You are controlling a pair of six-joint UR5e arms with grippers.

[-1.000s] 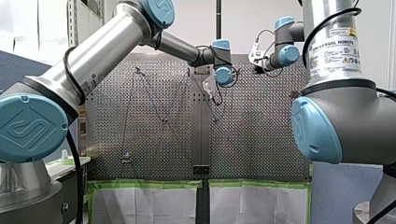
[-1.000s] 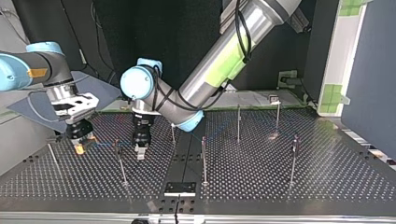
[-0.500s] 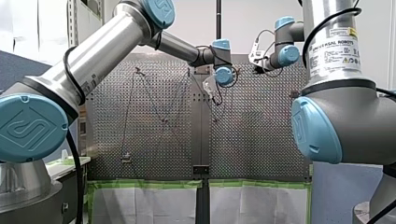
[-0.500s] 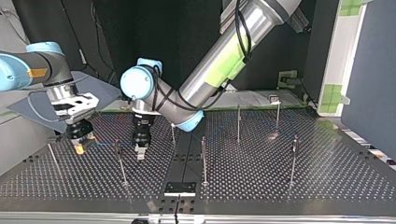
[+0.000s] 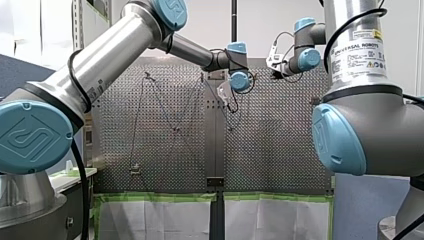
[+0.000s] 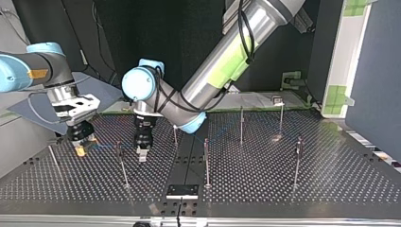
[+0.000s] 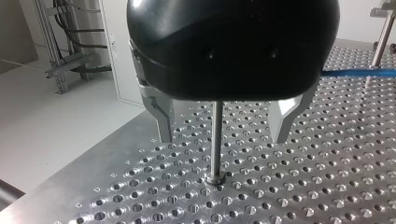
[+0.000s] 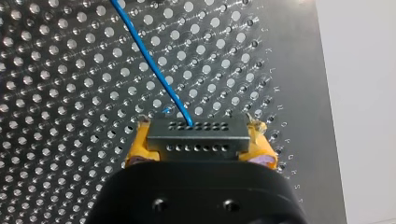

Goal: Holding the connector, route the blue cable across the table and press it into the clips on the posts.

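**Connector gripped, blue cable strung over the perforated table**

Your right gripper [image 8: 198, 142] was clamped on the grey connector [image 8: 197, 133], with its yellow pads [image 8: 136, 150] pressed to both ends, above the perforated table [image 8: 56, 140]. The blue cable [image 8: 149, 56] left the connector's face and ran away across the holes. At the top view's left, it stretched from the connector toward a thin post [image 6: 121, 163]. Your left gripper [image 7: 222, 135] hung with its metal fingers [image 7: 163, 116] spread wide, gripping nothing. In its wrist view an upright post [image 7: 216, 140] stood in line with the gap between them, and a length of cable ran level beyond.
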